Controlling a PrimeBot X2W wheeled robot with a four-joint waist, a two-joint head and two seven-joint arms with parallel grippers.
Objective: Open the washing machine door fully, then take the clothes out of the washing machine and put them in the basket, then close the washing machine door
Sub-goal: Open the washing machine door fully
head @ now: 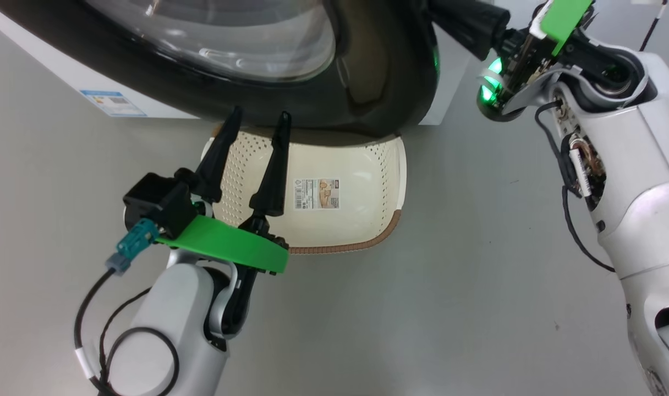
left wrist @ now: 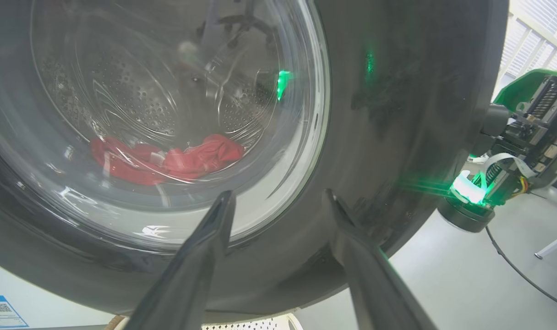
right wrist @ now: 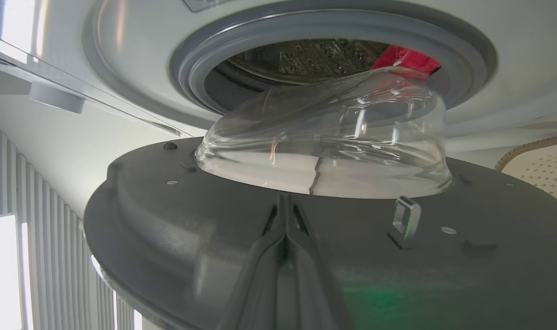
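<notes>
Door ajar, clothes not yet taken out.

Head view: the washing machine door (head: 367,82) overhangs the basket (head: 362,245), which looks empty; the left gripper (head: 261,111) hovers open. Left wrist view: the clothes (left wrist: 168,160) lie inside the washing machine (left wrist: 54,307), seen through the glass. Right wrist view: the right gripper (right wrist: 285,220), shut, seems to touch the door's inner face; next, it should swing the door wide.

The washing machine door (head: 323,110) stands ajar in front of the washing machine (right wrist: 136,82); the clothes (left wrist: 168,160) lie in the drum (right wrist: 306,59) behind it; the basket (head: 367,187) sits on the floor (head: 477,275) beneath the door; the left gripper (head: 260,118) is above the basket's left side; the right gripper (right wrist: 285,206) is at the door's inner face.
</notes>
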